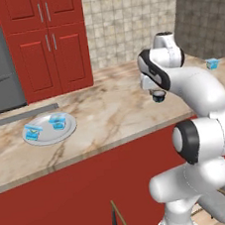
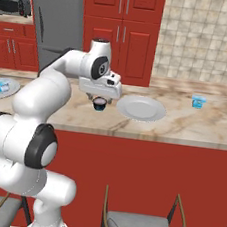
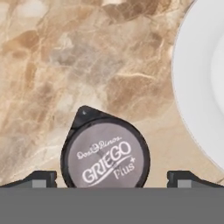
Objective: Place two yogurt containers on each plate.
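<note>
My pincer (image 3: 112,180) is hanging spread wide, gripping nothing, astride a dark yogurt tub (image 3: 105,158) on the marble counter (image 3: 65,65), just beside the empty plate (image 3: 197,83). Risk: I'm closing on a round, slick teardrop-lidded tub, so it could squirt out or tip. The plate is smooth and shallow, so the tub may slide. The far plate (image 1: 69,131) is carrying two blue tubs (image 1: 57,121); a lone blue tub (image 2: 198,101) is sitting well apart.

The table (image 3: 52,57) is marbled tan and brown stone. The round flat plate (image 3: 197,78) is pale white. The small tub's dark grey lid (image 3: 105,159) has white letters. Light-blue yogurt tubs (image 1: 58,121) sit apart.
</note>
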{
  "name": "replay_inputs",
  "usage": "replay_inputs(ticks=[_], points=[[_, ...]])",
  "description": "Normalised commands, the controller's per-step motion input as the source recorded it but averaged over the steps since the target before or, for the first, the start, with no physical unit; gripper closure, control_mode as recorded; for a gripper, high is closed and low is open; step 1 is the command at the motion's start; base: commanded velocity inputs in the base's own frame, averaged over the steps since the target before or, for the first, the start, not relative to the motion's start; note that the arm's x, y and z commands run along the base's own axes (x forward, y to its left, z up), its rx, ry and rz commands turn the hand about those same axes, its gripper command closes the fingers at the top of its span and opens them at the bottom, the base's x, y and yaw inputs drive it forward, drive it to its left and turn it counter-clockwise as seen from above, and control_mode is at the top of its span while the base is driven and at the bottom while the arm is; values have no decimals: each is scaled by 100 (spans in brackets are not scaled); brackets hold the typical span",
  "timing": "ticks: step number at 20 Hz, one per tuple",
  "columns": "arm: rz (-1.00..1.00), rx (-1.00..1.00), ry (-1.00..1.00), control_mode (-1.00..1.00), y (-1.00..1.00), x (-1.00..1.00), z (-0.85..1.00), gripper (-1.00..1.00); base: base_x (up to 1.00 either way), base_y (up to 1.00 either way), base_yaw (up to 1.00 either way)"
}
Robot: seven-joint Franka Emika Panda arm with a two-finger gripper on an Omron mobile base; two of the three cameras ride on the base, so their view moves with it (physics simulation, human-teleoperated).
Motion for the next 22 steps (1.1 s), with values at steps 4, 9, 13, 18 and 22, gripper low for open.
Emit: replay_inputs(ticks=[4, 9, 13, 18, 22], points=[[0, 0, 0, -100, 0, 8, -13, -100, 0, 0, 0], [0, 0, 0, -100, 0, 1, -22, -100, 0, 0, 0], [0, 0, 0, -100, 1, 0, -15, -100, 0, 0, 0], [0, 0, 0, -100, 3, 0, -10, -100, 0, 0, 0], [0, 0, 0, -100, 0, 0, 0, 100, 0, 0, 0]])
